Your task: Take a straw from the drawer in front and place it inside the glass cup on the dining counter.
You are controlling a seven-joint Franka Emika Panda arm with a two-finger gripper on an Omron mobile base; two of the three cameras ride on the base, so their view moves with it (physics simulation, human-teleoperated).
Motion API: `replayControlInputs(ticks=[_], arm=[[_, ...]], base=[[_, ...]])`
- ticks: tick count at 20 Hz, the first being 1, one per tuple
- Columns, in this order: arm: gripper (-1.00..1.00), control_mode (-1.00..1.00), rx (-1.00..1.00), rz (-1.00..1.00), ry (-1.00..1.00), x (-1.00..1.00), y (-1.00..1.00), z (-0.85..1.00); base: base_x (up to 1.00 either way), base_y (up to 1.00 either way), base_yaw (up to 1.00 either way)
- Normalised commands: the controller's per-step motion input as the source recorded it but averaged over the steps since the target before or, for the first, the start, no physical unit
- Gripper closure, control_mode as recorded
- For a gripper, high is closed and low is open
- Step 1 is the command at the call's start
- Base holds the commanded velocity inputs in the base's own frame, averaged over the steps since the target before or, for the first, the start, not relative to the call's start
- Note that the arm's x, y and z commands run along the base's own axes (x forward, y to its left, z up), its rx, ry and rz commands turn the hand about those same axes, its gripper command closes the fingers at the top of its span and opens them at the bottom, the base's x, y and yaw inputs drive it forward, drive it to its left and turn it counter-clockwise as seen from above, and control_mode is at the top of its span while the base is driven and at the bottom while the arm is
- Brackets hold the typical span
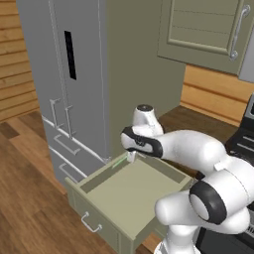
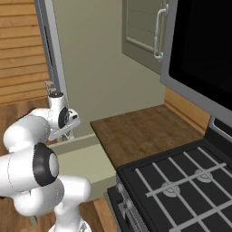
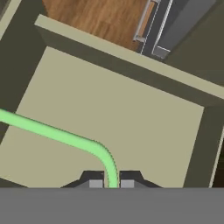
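The sage-green drawer (image 1: 116,198) stands pulled out in front of me, its silver bar handle (image 1: 91,224) on the panelled front. My gripper (image 1: 131,157) reaches down at the drawer's back left corner. In the hand view the pale-green straw (image 3: 61,136) runs from the left across the drawer floor (image 3: 127,109), curves, and ends between my fingertips (image 3: 95,183). My gripper (image 3: 111,183) is shut on it. A short pale-green stretch of the straw (image 1: 119,161) shows beside the hand in the left base view. The dining counter and the glass cup are out of view.
The grey fridge (image 1: 64,74) with its lower drawers stands just left of the drawer. A brown wood wall counter (image 2: 140,131) and a black stove (image 2: 181,186) lie to the right. Green upper cabinets (image 1: 208,30) hang above. Wood floor lies to the left.
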Motion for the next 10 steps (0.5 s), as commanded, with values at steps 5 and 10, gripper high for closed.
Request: replayControlInputs(ticks=[5, 10], arm=[[1.00, -1.00, -0.10, -0.09, 0.15, -0.16, 0.00, 1.00], [1.00, -1.00, -0.05, -0.07, 0.11, -0.35, -0.06, 0.93]], base=[[0.00, 0.00, 0.00], [0.00, 0.00, 0.00]])
